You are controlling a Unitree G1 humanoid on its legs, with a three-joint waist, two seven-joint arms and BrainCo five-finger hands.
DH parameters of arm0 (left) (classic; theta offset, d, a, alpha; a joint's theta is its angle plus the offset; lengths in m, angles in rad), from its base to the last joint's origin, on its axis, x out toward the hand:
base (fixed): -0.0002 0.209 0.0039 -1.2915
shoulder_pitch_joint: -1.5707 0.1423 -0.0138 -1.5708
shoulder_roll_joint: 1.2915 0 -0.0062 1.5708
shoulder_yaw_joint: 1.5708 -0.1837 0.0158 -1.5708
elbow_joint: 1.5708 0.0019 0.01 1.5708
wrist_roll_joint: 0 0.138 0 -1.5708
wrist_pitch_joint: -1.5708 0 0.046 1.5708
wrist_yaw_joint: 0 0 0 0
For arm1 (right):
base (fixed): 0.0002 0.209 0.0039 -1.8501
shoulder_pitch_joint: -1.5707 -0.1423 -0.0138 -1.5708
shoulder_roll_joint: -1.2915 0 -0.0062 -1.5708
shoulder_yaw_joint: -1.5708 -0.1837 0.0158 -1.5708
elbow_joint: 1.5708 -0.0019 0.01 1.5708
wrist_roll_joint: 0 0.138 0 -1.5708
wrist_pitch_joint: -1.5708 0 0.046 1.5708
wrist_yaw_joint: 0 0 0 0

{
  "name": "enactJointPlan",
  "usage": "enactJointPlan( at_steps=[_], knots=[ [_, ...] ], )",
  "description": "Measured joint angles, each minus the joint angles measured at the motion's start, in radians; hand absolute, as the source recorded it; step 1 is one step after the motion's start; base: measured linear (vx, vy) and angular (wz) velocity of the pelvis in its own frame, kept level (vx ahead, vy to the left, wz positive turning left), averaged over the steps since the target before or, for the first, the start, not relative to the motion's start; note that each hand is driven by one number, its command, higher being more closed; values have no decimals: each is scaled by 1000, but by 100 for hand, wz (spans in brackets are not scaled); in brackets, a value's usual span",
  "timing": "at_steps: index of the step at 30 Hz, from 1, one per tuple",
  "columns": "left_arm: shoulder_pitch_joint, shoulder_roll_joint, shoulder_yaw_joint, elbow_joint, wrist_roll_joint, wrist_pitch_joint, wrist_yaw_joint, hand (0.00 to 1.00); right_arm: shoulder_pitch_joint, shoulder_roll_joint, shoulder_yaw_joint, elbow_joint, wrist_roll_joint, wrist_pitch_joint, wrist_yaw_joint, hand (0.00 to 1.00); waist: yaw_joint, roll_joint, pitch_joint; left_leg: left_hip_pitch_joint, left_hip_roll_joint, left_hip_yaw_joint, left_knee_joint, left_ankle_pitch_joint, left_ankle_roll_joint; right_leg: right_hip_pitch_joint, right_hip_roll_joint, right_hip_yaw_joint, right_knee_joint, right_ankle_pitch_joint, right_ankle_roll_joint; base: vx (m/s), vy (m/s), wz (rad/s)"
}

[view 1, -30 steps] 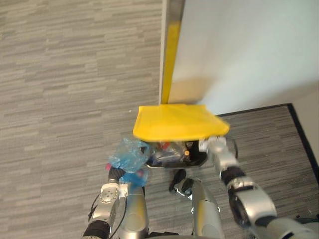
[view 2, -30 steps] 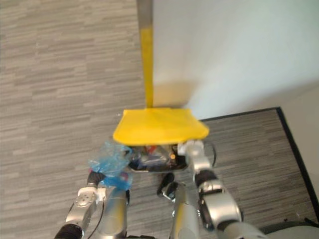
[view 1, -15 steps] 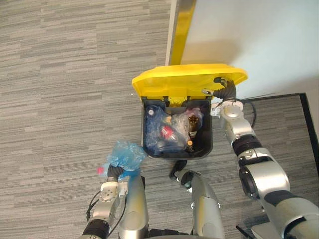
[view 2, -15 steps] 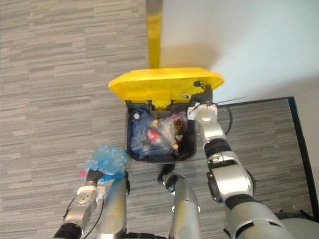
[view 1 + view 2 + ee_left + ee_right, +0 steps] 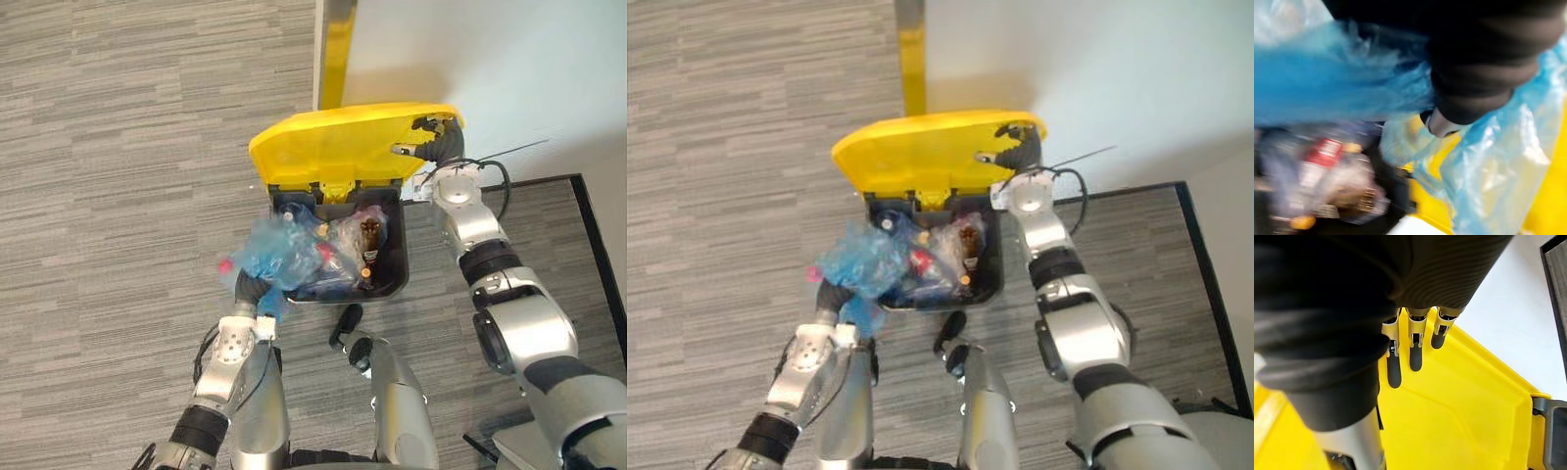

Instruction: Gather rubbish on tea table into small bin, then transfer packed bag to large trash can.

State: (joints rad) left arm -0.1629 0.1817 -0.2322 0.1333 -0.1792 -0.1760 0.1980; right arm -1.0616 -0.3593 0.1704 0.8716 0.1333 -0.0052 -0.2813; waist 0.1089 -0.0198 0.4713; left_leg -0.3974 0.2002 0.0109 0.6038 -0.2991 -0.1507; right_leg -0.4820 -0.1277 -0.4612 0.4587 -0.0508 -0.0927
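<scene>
**Carpeted corner by white wall: large can open, bag at rim**

Setting: grey striped carpet (image 5: 118, 147); white wall (image 5: 509, 59) w/ yellow vertical strip (image 5: 337, 59) at its edge. Dark border line (image 5: 593, 230) on floor at right.

Item 1: large trash can (image 5: 402, 279). Dark body, stands on carpet close to wall. Yellow lid (image 5: 328, 147) swung up and back, opening exposed.

Item 2: can contents. Clear plastic bags, a brown bottle (image 5: 370, 237) lying near right side, a red-labelled bottle (image 5: 1327, 152), misc. small rubbish. Approx. full.

Item 3: blue bag (image 5: 279, 257). Crumpled translucent film, packed. Held in the air over can's left near rim, part over the opening and part outside. Contact w/ rim: cannot tell. Pink bit (image 5: 225, 265) shows at bag's outer edge.

Item 4: left robot hand (image 5: 249, 291). Under the bag, closed round its bunched blue film. Wrist view has film wrapped about a fingertip (image 5: 1439, 123).

Item 5: right robot hand (image 5: 434, 140). At lid's right upper corner. Fingers (image 5: 1415, 357) straight, laid flat on lid's yellow face, propping it open; grips nothing.
</scene>
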Motion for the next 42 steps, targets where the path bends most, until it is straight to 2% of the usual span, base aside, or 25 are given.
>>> enactJointPlan(
  at_steps=[5,8,14,16,22,27,36,40,42],
  knots=[
    [-83,0,-44,-94,4,-23,21,100,-8,-4,39,0,-14,7,10,0,-5,-1,1,15,1,1,7,0,0,13,0,1,0,0,0,-6,15,-1],
    [-133,0,-69,-125,38,-33,57,100,-17,-4,42,1,-13,11,27,0,-7,-3,2,13,2,5,8,-1,0,13,1,3,0,1,-1,-17,29,-3],
    [-209,1,-93,-141,104,-30,86,100,-81,-4,71,1,-15,10,36,0,-22,-28,39,7,9,19,8,-1,1,-8,10,18,-6,2,1,-21,15,-6],
    [-230,2,-103,-135,111,-26,86,100,-92,-4,71,2,-16,10,38,0,-24,-28,44,-4,9,20,7,-1,1,-11,12,18,-7,8,-6,-11,11,-7],
    [-399,8,-129,45,119,-6,88,100,-147,-5,71,13,-17,10,46,0,-30,-33,58,-43,10,36,5,0,-1,-64,16,35,-4,14,-14,-1,10,-5],
    [-529,33,-129,234,122,33,95,100,-201,-5,77,22,-16,10,46,0,-55,-44,83,-90,12,33,14,3,-6,-109,13,30,8,25,-30,3,6,-1],
    [-591,29,-124,472,158,76,86,100,-229,-4,82,48,-15,10,45,0,-71,-51,89,-144,16,33,51,-6,0,-154,11,43,22,28,-33,-4,37,1],
    [-603,25,-141,523,180,77,73,100,-230,5,91,40,-15,8,45,0,-71,-51,89,-168,23,35,64,-8,-2,-173,27,52,4,37,-24,-41,20,-8],
    [-622,10,-141,561,196,83,67,100,-230,8,106,33,-15,5,46,0,-71,-52,89,-194,28,36,71,-8,-2,-195,30,52,-1,48,-32,-45,17,-10]
  ],
)
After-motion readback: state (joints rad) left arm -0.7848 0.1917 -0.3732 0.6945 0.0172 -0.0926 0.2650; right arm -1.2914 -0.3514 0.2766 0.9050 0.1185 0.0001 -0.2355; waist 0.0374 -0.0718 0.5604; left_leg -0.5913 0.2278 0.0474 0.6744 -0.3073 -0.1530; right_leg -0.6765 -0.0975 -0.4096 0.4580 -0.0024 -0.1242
